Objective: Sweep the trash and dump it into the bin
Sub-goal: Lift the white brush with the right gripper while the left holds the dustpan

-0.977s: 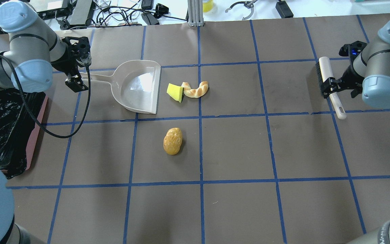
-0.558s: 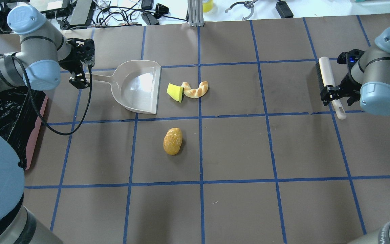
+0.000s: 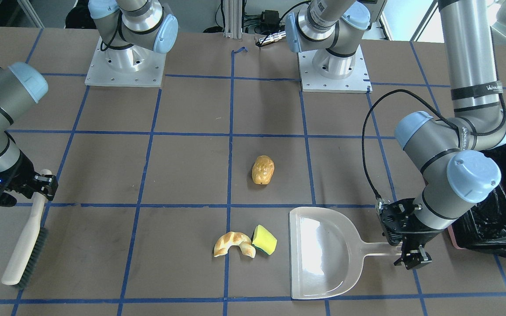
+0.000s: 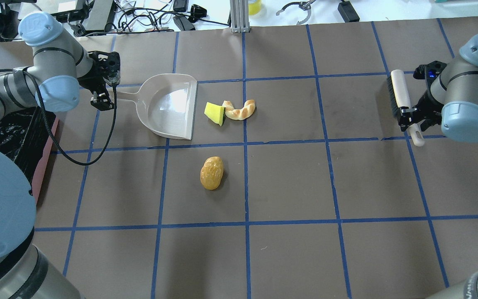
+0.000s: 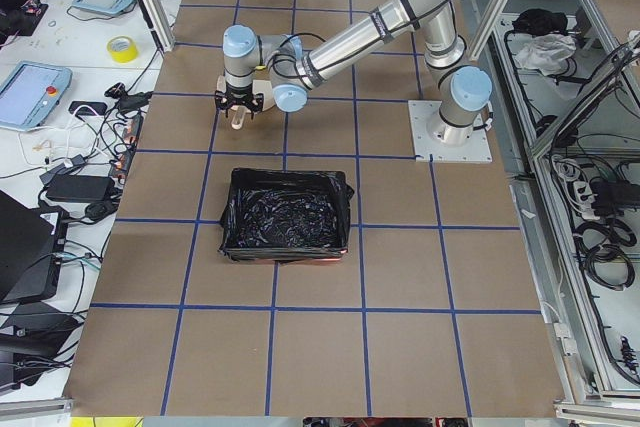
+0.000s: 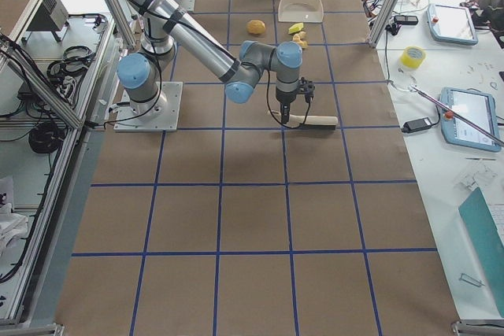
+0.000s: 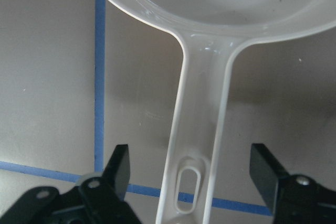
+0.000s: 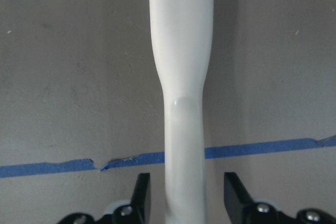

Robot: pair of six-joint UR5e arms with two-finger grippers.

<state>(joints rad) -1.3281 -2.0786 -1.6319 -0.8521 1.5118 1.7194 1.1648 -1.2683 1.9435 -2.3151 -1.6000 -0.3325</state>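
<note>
The golden-brown potato lump (image 4: 211, 173) lies mid-table. The tan croissant piece (image 4: 240, 109) and the yellow-green sponge (image 4: 215, 113) lie together just off the open mouth of the beige dustpan (image 4: 168, 106). My left gripper (image 7: 191, 174) is open, its fingers either side of the dustpan handle's end without touching it; it also shows in the overhead view (image 4: 105, 92). My right gripper (image 8: 186, 195) is open, astride the white handle of the brush (image 4: 401, 99) lying at the right. The pink bin with the black bag (image 4: 10, 137) stands at the left edge.
Blue tape lines grid the brown table top. Cables and devices lie beyond the far edge (image 4: 147, 16). The left arm's black cable (image 4: 77, 162) loops over the table between the bin and the dustpan.
My left gripper has moved down toward the dustpan handle's end. My right gripper has slid along the brush handle toward its near end. Both stay open; the trash has not moved.
</note>
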